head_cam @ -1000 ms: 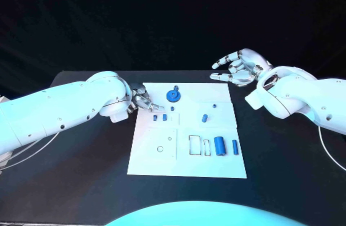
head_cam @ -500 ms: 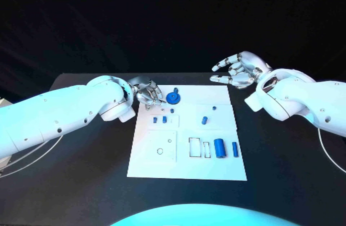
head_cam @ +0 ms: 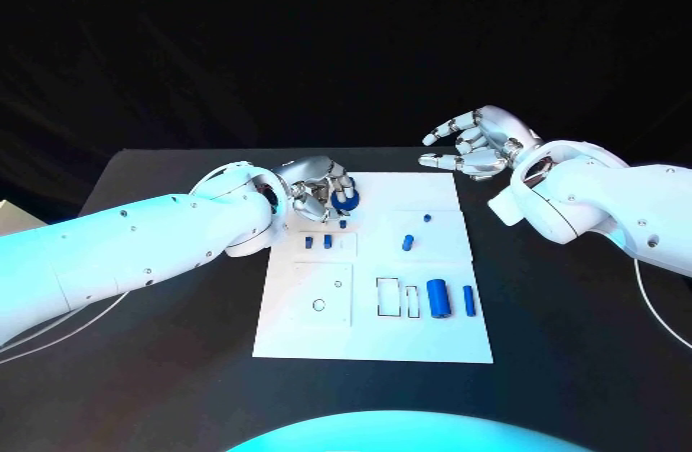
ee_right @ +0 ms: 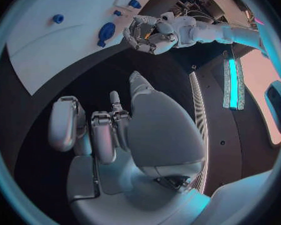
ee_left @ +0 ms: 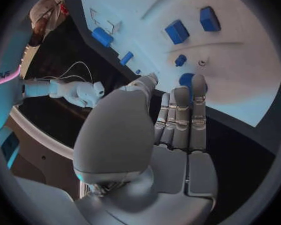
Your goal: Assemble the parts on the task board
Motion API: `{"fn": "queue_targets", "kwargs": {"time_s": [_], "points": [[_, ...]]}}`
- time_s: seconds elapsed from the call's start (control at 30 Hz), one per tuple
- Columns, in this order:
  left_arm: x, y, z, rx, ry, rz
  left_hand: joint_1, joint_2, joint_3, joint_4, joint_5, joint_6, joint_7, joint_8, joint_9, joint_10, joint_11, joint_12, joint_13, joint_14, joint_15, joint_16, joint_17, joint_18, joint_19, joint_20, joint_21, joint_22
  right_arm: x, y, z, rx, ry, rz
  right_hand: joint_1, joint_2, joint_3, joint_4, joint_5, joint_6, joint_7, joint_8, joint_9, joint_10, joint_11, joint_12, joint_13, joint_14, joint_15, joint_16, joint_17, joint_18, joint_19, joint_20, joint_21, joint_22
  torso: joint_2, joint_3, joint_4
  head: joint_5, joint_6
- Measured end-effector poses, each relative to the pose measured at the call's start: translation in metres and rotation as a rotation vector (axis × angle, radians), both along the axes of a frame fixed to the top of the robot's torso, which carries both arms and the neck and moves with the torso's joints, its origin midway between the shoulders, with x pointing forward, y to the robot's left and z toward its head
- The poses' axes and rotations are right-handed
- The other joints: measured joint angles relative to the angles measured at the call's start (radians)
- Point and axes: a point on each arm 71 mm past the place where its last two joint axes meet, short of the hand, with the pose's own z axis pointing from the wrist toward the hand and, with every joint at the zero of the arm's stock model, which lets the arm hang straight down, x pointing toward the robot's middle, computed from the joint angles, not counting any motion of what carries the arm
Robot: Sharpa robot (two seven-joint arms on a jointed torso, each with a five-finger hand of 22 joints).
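Reaching over the white board's far end, the left hand has moved in from the board's edge, fingers spread above the round blue part, nothing gripped. Pickup appears imminent. Right hand hovers spread, empty.

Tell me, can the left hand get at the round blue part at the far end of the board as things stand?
Probably yes: the left hand hovers right beside the round blue part, open, with nothing between them.
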Motion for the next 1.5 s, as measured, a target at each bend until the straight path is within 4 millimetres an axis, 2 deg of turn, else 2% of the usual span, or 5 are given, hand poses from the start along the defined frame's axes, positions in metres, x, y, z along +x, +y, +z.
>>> {"fn": "queue_targets", "kwargs": {"time_s": [0.27,0.6,0.87,1.13,1.5], "points": [[0.001,-0.01,-0.003,0.093,-0.039,-0.045,-0.007,-0.007,0.007,-0.001,0.0,0.04,-0.001,-0.015,-0.055,0.026,-0.007,0.0,-0.037,0.1,-0.005,0.111,0.091,0.0,0.02,-0.006,0.042,0.028,0.0,0.001,0.0,0.001,0.0,0.002,0.0,0.0,0.0,0.0,0.0,0.0,0.0,0.0,0.0,0.0,0.0,0.0,0.0,0.0,0.0,0.0,0.0,0.0,0.0,0.0,0.0,0.0,0.001,0.0002,0.0001,-0.002,-0.004],[0.002,-0.013,-0.01,0.192,-0.009,-0.055,-0.011,-0.011,0.013,-0.001,0.0,0.059,-0.006,-0.023,-0.075,0.036,-0.011,0.0,-0.05,0.12,-0.009,0.142,0.113,0.0,0.02,-0.005,0.056,0.039,-0.001,0.001,0.0,0.001,0.001,0.003,0.0,0.0,0.0,0.0,0.0,-0.003,0.003,0.004,0.0,0.0,0.0,0.0,0.0,0.0,0.0,0.0,0.0,0.0,0.0,0.0,0.0,0.001,0.001,0.0004,0.0003,-0.005,-0.011],[0.004,-0.015,-0.013,0.232,0.009,-0.051,-0.004,-0.017,0.056,-0.012,0.0,0.092,-0.013,-0.031,-0.101,0.07,-0.02,0.015,-0.061,0.163,-0.017,0.194,0.161,0.0,0.053,-0.013,0.113,0.096,-0.001,0.002,0.0,0.001,0.001,0.004,0.0,0.0,0.0,0.0,0.0,-0.003,0.003,0.004,0.0,0.0,0.0,0.0,0.0,0.0,0.0,0.0,0.0,0.0,0.0,0.0,0.0,0.001,0.0,0.0004,0.0009,-0.007,-0.013],[0.008,-0.015,-0.015,0.254,0.013,-0.036,0.022,-0.008,0.137,-0.043,0.0,0.125,-0.015,-0.042,-0.127,0.097,-0.028,0.02,-0.076,0.182,-0.025,0.223,0.181,0.0,0.072,-0.018,0.168,0.154,-0.001,0.002,0.0,0.002,0.0,0.005,0.0,0.0,0.0,0.0,0.0,-0.003,0.003,0.004,0.0,0.0,0.0,0.0,0.0,0.0,0.0,0.0,0.0,0.0,0.0,0.0,0.0,0.001,-0.001,0.0004,0.0004,-0.009,-0.013],[0.009,-0.017,-0.016,0.259,0.02,-0.035,0.019,-0.013,0.186,-0.068,-0.004,0.135,-0.013,-0.054,-0.143,0.102,-0.023,0.018,-0.093,0.196,-0.025,0.238,0.186,0.0,0.082,-0.018,0.203,0.191,0.0,0.003,0.0,0.002,0.0,0.007,0.0,0.0,0.0,0.0,0.0,-0.003,0.003,0.004,0.0,0.0,0.0,0.0,0.0,0.0,0.0,0.0,0.0,0.0,0.0,0.0,0.0,0.0,-0.001,0.0011,0.0012,-0.01,-0.014]]}}
